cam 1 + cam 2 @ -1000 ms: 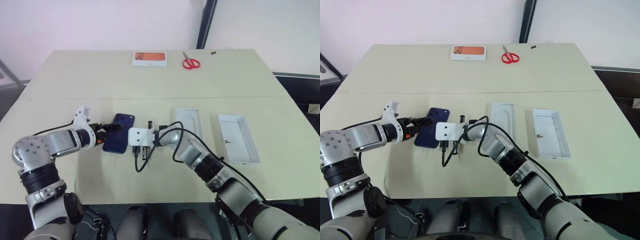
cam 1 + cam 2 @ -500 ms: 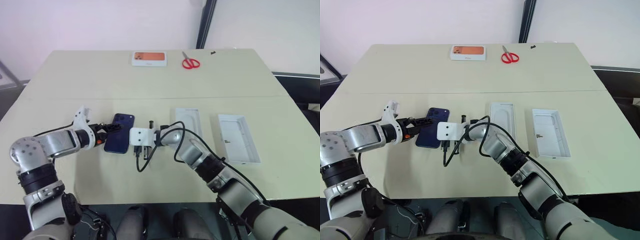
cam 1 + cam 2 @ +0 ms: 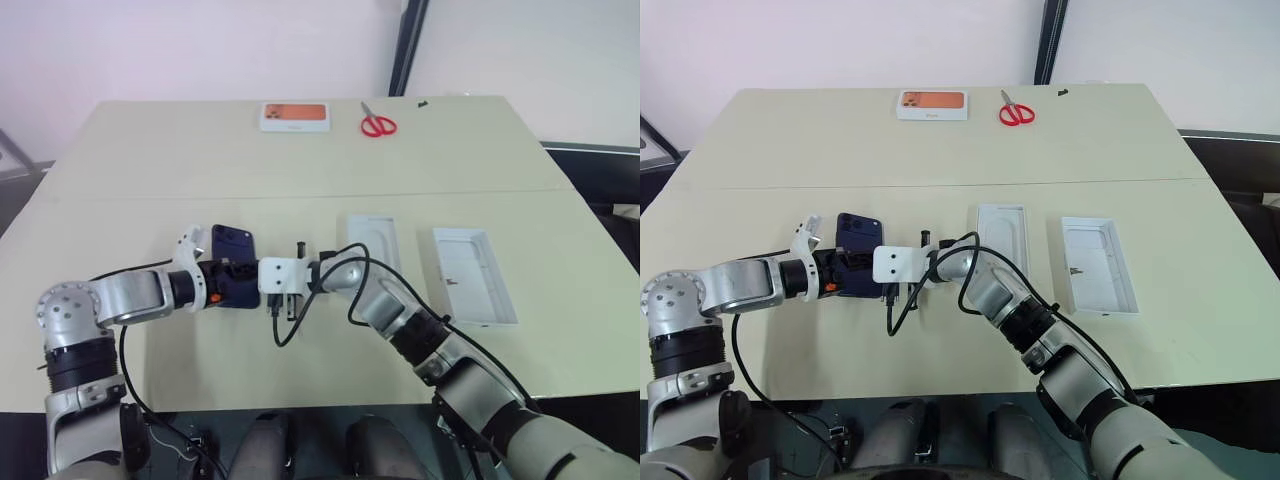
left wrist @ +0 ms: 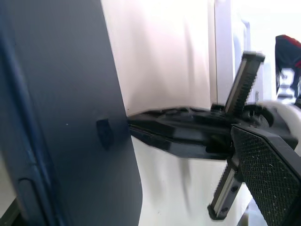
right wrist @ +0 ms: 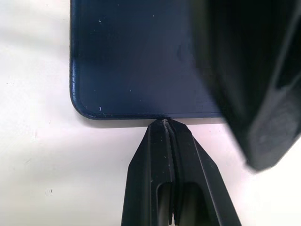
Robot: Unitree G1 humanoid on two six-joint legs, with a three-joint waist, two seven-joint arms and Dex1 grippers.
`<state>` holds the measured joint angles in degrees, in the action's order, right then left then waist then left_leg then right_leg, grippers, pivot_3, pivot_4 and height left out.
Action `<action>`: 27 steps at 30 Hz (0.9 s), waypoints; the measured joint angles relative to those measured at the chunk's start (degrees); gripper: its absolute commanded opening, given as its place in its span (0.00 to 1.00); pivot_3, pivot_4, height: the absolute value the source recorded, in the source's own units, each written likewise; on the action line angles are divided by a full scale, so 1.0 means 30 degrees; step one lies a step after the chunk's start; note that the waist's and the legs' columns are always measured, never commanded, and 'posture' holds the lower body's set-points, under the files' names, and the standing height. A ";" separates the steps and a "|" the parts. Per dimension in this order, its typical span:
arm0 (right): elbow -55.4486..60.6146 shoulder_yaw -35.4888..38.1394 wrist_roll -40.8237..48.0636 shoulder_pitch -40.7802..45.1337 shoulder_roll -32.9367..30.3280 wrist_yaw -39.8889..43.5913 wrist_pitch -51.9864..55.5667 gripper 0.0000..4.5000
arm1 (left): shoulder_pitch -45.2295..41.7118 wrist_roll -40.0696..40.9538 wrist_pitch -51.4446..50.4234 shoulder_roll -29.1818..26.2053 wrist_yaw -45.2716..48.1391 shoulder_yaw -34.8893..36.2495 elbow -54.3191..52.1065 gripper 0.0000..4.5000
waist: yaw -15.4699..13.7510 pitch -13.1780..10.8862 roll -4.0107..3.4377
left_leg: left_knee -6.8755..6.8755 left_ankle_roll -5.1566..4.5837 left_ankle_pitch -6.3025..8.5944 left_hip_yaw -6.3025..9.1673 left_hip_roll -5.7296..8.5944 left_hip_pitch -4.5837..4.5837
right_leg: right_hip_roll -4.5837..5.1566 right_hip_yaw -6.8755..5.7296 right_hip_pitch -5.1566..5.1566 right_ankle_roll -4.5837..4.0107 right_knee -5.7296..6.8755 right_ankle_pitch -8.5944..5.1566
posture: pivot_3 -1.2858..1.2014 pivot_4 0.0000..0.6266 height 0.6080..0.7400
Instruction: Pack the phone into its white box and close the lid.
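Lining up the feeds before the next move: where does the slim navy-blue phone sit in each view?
Left eye view: slim navy-blue phone, left of centre on the table.
Right eye view: left of centre as well.
Left wrist view: large dark slab along one side.
Right wrist view: its rounded corner and edge at the shut right hand.
Shared landmark: the right hand's shut black tips against the phone's edge.

- The phone (image 3: 858,266), dark navy and glossy, lies flat on my table, camera cluster at its far corner.
- The white box (image 3: 1003,241) and the lid (image 3: 1097,265) lie open, side by side, well right of it.
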<state>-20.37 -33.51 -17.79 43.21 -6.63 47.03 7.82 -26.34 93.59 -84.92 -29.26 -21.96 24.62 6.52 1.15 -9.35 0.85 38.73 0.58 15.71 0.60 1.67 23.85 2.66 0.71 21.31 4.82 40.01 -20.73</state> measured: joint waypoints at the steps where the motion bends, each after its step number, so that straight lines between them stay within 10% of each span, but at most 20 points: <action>1: 0.0026 -0.0001 0.0001 -0.0017 -0.0003 0.0007 -0.0026 0.01 | 0.0075 0.0144 0.0352 -0.0282 -0.0224 -0.0054 0.0020 1.00 | 0.0004 0.0000 0.0000 | -0.0007 0.0001 -0.0001 -0.0001 0.0000 0.0000 | 0.0000 0.0001 0.0001 0.0000 -0.0006 0.0000 | 0.52 0.24 1.00; 11: 0.0146 0.0008 -0.0005 -0.0128 -0.0068 0.0026 -0.0087 0.01 | 0.0543 0.1415 0.2374 -0.2050 -0.1125 -0.1099 0.0102 1.00 | -0.0006 -0.0002 0.0003 | -0.0035 0.0010 -0.0007 -0.0001 0.0000 0.0000 | 0.0000 0.0001 0.0006 0.0000 -0.0023 0.0000 | 0.52 0.24 1.00; 18: 0.0667 0.0021 0.0005 -0.0282 -0.0441 0.0185 -0.0001 0.00 | 0.0938 0.2640 0.3313 -0.2415 -0.1256 -0.2042 0.0100 0.43 | -0.0039 -0.0010 0.0014 | -0.0043 0.0010 -0.0008 -0.0001 0.0000 0.0006 | 0.0000 0.0003 0.0006 0.0000 -0.0038 0.0000 | 0.52 0.24 1.00; 27: 0.2176 0.0264 0.0109 -0.0781 -0.1624 0.0676 0.0601 0.00 | 0.1199 0.4334 0.4819 -0.3143 -0.1553 -0.2709 0.0100 0.43 | -0.0036 -0.0017 0.0019 | -0.0121 0.0043 -0.0032 -0.0001 0.0000 0.0007 | 0.0000 0.0005 0.0007 0.0000 -0.0122 0.0000 | 0.52 0.24 1.00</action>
<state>-13.84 -32.72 -17.47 40.87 -11.50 49.06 9.62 -22.74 106.60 -70.47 -38.69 -26.62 16.49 6.82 1.04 -9.41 0.90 38.37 0.71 15.62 0.60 1.66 23.87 2.66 0.72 21.33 4.81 39.64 -20.73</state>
